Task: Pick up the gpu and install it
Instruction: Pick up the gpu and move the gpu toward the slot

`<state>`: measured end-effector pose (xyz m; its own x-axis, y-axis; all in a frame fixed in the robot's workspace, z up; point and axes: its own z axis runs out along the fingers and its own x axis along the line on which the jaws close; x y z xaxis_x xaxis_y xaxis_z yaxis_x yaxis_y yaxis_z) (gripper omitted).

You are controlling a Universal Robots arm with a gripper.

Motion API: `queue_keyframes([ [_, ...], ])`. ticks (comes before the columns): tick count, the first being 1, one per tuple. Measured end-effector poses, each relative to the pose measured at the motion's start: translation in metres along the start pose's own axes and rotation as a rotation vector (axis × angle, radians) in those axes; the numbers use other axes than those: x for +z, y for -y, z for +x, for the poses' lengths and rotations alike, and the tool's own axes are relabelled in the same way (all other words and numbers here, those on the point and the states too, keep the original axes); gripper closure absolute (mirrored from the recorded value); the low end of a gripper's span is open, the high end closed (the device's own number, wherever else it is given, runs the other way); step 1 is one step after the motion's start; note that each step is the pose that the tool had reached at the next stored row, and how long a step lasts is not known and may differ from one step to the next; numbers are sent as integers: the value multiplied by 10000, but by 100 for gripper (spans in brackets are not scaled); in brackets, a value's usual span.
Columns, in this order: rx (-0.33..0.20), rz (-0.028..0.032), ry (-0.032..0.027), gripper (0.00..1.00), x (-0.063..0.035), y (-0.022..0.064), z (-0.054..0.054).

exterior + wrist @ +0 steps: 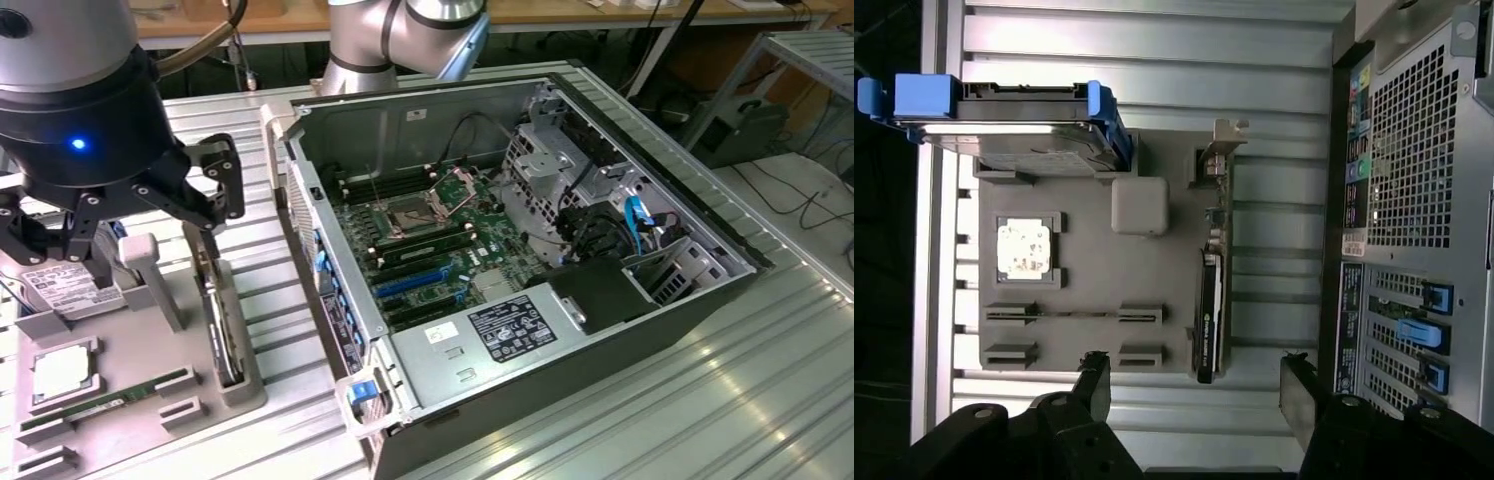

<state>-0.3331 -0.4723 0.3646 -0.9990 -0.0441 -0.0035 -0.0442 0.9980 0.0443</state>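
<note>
**While the gpu stands in its holder, the fingers hang spread above it**

Where the gpu stands on its long edge in a slot of the grey holder tray, nothing grips it. It is a thin dark card whose silvery bracket sits at the end farthest from the fingers. In the wrist view its near end lies below the gap between the two fingers, a little closer to the finger on the computer's side. The gripper hovers above the tray with its fingers spread wide, holding nothing and clear of the card. The gap between them runs across the card's thin side.

Beyond the other finger, away from the computer, the tray carries more parts. A narrow green RAM stick lies in its clips. A square processor rests in a shallow frame. Farther out from the fingers, a hard drive sits in a blue carrier.

On the far side of the gpu from those parts lies the computer case, just beside the tray, with its side panel off. Its green motherboard faces up, with blue expansion slots showing. Tray and case both rest on a ribbed metal tabletop.
</note>
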Motion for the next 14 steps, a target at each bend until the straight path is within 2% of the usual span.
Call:
queue_keyframes([
  [4, -140, -3, -15, 22, 79, 22, 0],
  [11, -477, -5, -28, 22, 113, 83, 4],
  [14, -816, -5, -45, 22, 138, 85, 7],
])
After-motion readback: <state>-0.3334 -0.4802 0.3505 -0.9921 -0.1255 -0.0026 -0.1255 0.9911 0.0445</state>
